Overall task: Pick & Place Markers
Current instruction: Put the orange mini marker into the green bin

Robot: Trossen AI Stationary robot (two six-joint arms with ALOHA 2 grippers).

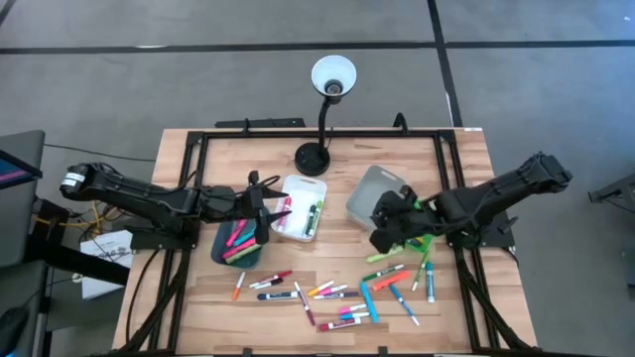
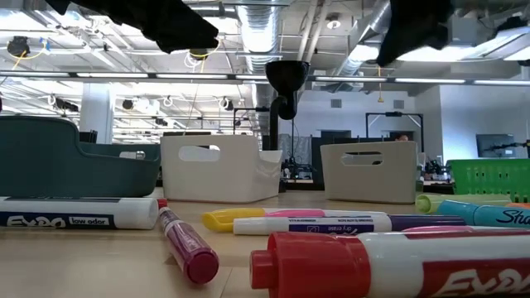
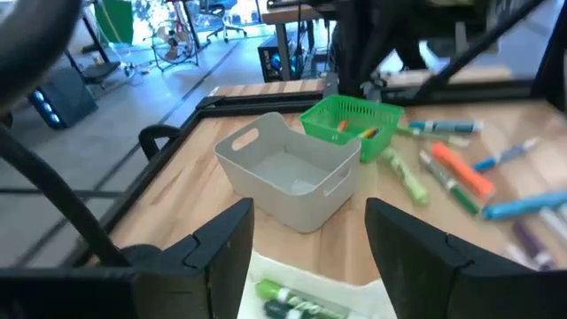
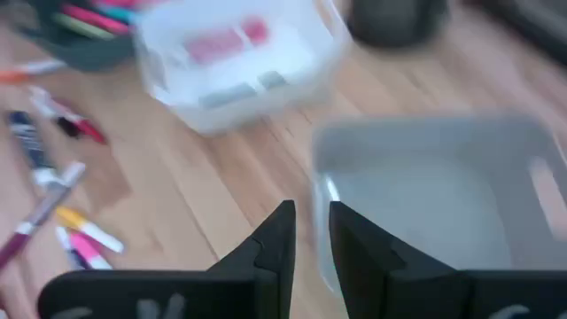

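Several markers (image 1: 337,293) lie loose on the near half of the table, close up in the low view (image 2: 315,222). Pink ones lie in the teal bin (image 1: 236,243); green and red ones lie in the white bin (image 1: 301,208). My left gripper (image 1: 268,210) hovers over the white bin's left end, half open and empty (image 3: 310,217). My right gripper (image 1: 382,226) hangs at the grey bin's (image 1: 372,193) near edge. Its fingers stand a narrow gap apart with nothing between them (image 4: 312,213).
A green basket (image 1: 422,241) sits partly under the right arm, with green markers beside it. A black desk lamp stands on its base (image 1: 313,159) at the far middle of the table. A black frame rail runs along the table's edges. Bare wood shows at the near left corner.
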